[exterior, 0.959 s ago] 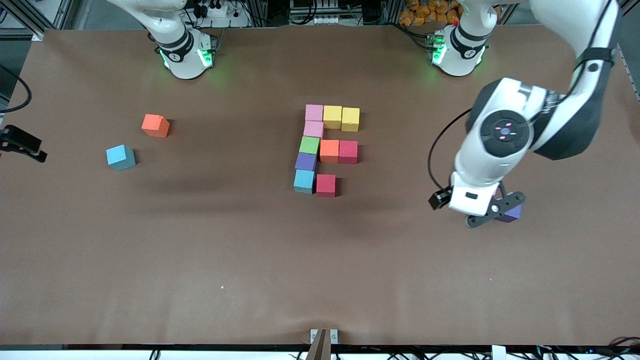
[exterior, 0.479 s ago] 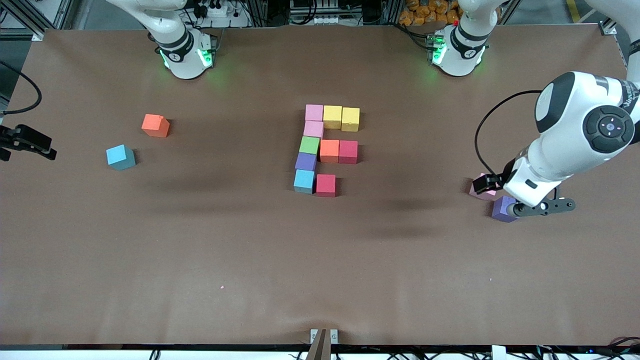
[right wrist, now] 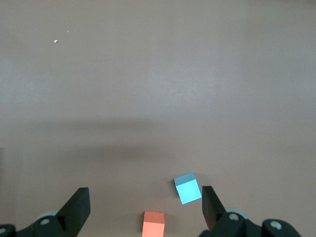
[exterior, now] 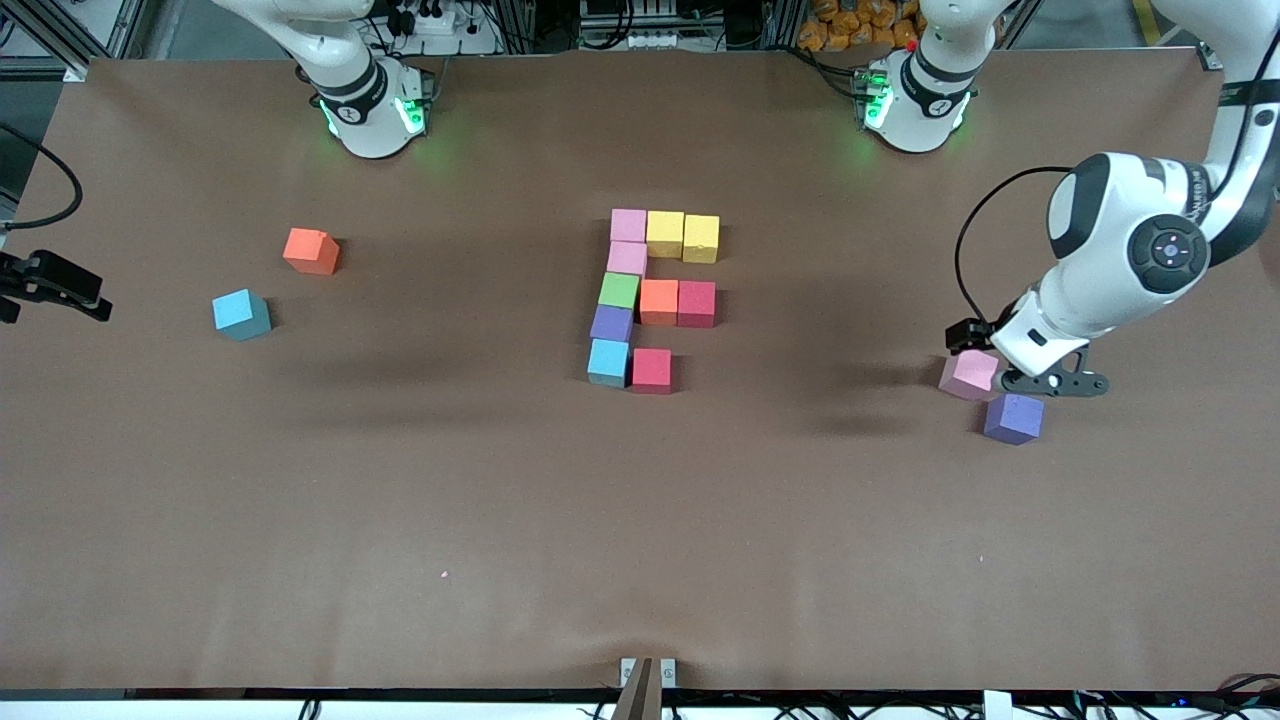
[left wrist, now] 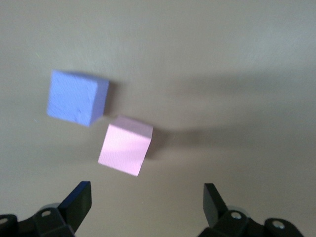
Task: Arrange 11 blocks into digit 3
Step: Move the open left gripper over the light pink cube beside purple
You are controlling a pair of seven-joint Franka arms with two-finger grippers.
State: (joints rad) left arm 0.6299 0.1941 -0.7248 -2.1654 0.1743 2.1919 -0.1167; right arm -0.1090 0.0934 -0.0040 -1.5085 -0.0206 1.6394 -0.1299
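My left end effector (exterior: 1045,383), released, hangs over the loose pink block (exterior: 968,374) beside a purple block (exterior: 1013,418); my right end effector (exterior: 55,285) waits released. The unfinished digit 3 (exterior: 652,296) sits mid-bench (exterior: 640,520).

A brown counter (exterior: 500,500) carries everything. Orange items (exterior: 850,25) (too small to identify) and cables (exterior: 430,20) lie past its edge by the bases.
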